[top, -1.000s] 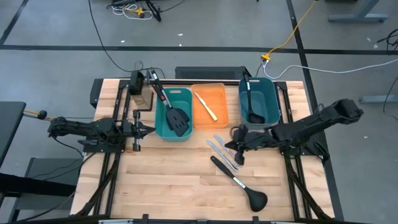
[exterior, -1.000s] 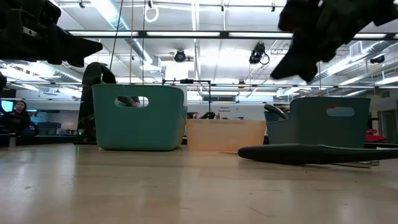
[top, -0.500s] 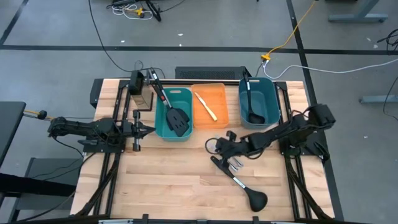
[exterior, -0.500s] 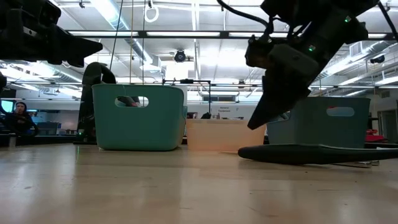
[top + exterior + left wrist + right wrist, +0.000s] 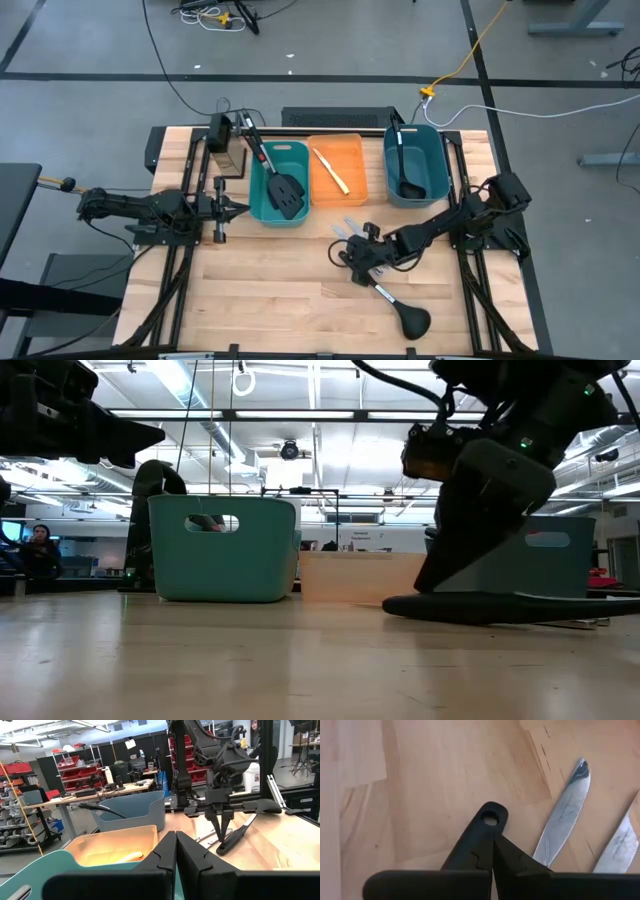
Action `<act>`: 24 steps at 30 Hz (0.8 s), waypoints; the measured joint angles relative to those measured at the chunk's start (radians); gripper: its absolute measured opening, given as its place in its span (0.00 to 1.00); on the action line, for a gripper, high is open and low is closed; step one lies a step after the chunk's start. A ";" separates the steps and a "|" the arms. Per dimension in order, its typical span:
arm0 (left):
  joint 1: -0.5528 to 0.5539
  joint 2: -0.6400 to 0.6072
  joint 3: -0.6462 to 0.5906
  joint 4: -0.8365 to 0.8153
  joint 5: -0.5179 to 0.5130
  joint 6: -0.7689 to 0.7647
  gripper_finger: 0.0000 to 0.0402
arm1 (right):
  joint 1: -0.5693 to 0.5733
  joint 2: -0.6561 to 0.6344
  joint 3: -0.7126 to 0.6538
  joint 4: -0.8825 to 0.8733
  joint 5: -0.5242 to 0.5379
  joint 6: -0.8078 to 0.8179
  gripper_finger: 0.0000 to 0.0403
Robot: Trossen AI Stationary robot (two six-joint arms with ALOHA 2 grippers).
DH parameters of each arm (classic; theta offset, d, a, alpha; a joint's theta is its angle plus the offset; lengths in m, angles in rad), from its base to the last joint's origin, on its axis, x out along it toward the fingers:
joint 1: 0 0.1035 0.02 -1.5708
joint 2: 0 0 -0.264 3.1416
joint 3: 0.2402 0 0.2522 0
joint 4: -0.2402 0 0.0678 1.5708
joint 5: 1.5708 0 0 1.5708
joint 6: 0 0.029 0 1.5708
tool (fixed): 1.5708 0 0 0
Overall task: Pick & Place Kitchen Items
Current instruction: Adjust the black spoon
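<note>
Right gripper, fingers pressed together, sits over ladle handle; spread them first. Left gripper waits shut at 9 o'clock.

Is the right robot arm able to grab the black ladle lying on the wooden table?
Probably yes: the right gripper sits shut right at the black ladle's handle end; nothing blocks it, but it must open first.

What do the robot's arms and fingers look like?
Both arms are dark and jointed. The left gripper has two black, smooth, wedge-shaped fingers. The right gripper looks the same. A thin black cable loops beside the right arm.
</note>
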 joint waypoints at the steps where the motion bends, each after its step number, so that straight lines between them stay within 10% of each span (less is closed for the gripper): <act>1: 0.000 0.000 0.000 0.000 0.000 0.000 0.04 | 0.003 0.003 0.000 0.002 0.002 0.004 0.01; 19: 0.000 0.000 0.000 0.001 0.003 0.000 0.04 | 0.056 0.007 0.003 0.061 0.006 0.059 0.02; 24: 0.000 0.000 0.000 0.001 0.003 -0.001 0.04 | 0.074 -0.057 0.138 -0.156 -0.005 0.037 0.07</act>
